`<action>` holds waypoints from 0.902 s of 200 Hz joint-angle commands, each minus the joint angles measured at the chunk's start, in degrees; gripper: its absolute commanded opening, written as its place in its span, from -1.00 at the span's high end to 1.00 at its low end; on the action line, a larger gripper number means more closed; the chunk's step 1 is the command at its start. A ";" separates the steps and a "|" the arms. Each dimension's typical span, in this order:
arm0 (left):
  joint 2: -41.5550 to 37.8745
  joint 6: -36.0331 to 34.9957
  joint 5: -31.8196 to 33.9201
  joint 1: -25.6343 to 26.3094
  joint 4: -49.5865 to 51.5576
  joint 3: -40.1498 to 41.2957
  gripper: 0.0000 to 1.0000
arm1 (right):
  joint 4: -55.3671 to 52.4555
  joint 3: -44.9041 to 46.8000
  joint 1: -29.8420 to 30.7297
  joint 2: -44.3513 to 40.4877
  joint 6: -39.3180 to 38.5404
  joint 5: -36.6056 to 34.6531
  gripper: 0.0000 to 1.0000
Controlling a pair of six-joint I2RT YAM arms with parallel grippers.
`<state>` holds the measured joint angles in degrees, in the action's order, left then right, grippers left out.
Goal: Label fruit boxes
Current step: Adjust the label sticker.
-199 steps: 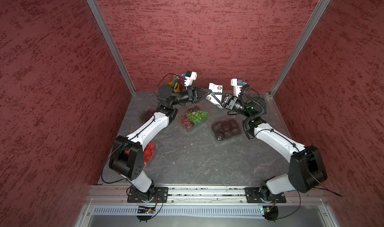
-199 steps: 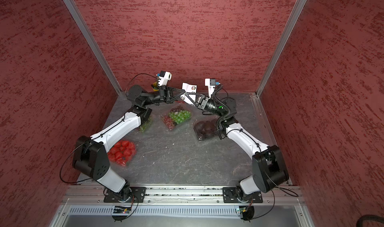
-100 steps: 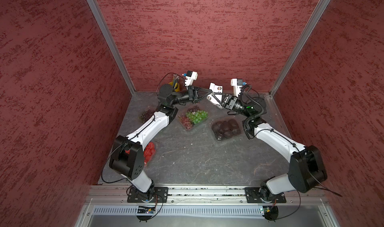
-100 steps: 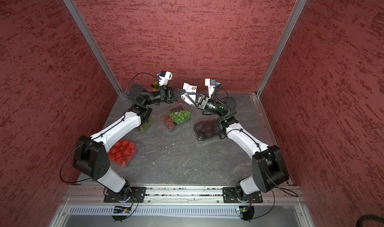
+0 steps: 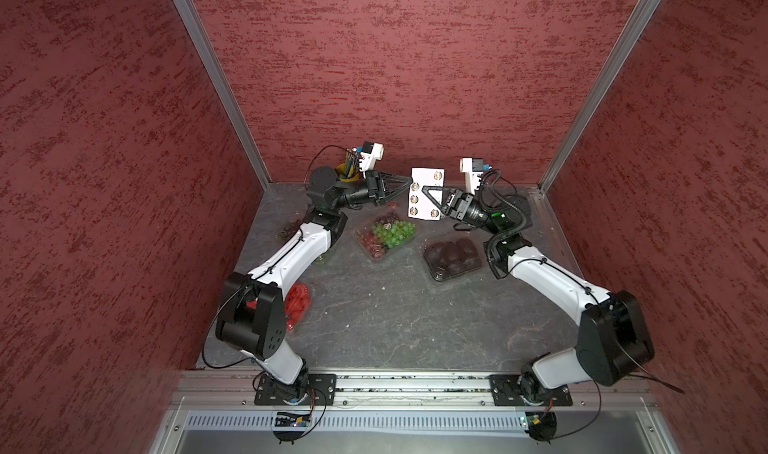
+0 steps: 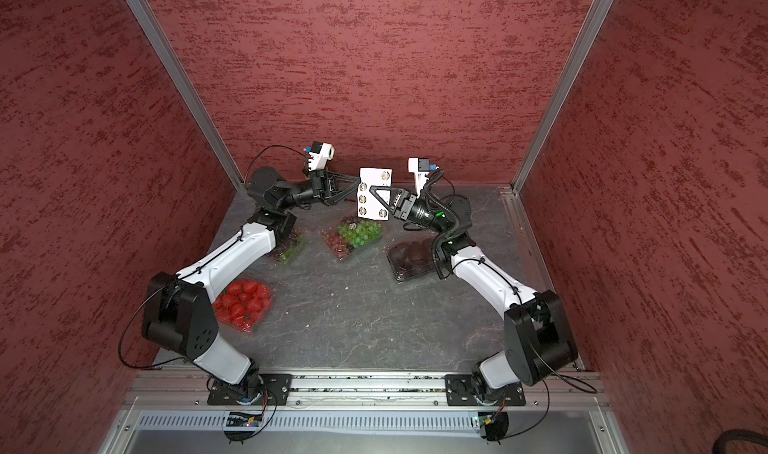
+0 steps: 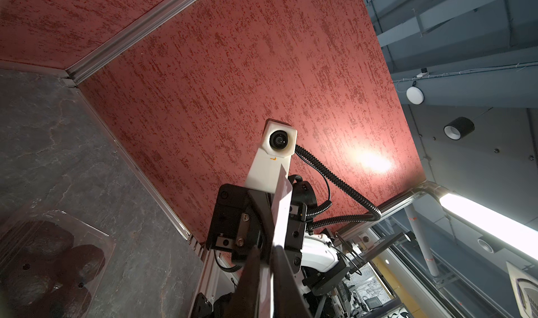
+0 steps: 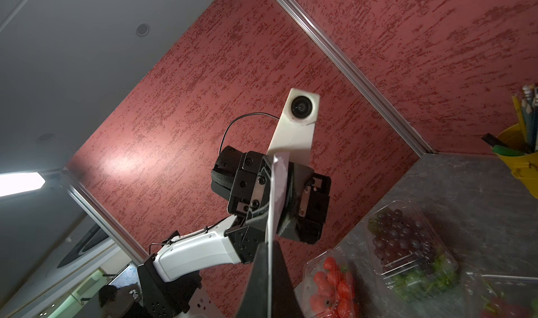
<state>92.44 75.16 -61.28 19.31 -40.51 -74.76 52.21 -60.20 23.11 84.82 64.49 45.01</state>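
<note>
R claw pinches sticker sheet midair; L claw at its edge, grip unclear.

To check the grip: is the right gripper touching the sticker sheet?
Touching. The right wrist view shows the sheet edge-on, running down into the shut right gripper, which pinches it with no gap on either side.

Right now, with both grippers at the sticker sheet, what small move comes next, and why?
Probably close the left gripper on the edge sticker and peel it away. The right gripper is shut on the sheet, holding it in the air by the green grapes. The left tips sit at the sheet's edge, but whether they grip I cannot tell.
</note>
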 commanded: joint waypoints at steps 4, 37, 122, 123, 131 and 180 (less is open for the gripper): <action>-1.17 -0.67 -0.64 0.98 -0.71 0.67 0.77 | 1.32 -1.14 0.26 0.34 0.29 0.07 1.00; -0.69 -0.68 -0.60 1.65 -0.91 0.25 0.88 | 1.32 -0.97 0.27 0.26 0.29 0.07 1.00; 0.94 -0.53 -0.34 3.89 -1.41 -2.05 1.00 | 2.29 -0.55 0.20 0.35 0.90 0.25 1.00; 0.96 -0.53 -0.34 3.98 -1.46 -2.01 1.00 | 2.29 -0.54 0.23 0.35 0.90 0.25 1.00; 1.07 -0.42 -0.25 4.11 -1.55 -2.14 1.00 | 2.28 -0.44 0.27 0.28 0.90 0.25 1.00; 1.50 -0.36 -0.34 4.64 -1.63 -2.05 1.00 | 2.20 -0.35 0.27 0.00 0.82 0.07 1.00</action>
<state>92.79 75.11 -59.96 22.85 -40.99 -75.64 52.58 -60.23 23.11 85.03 64.55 45.32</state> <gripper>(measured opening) 0.044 0.044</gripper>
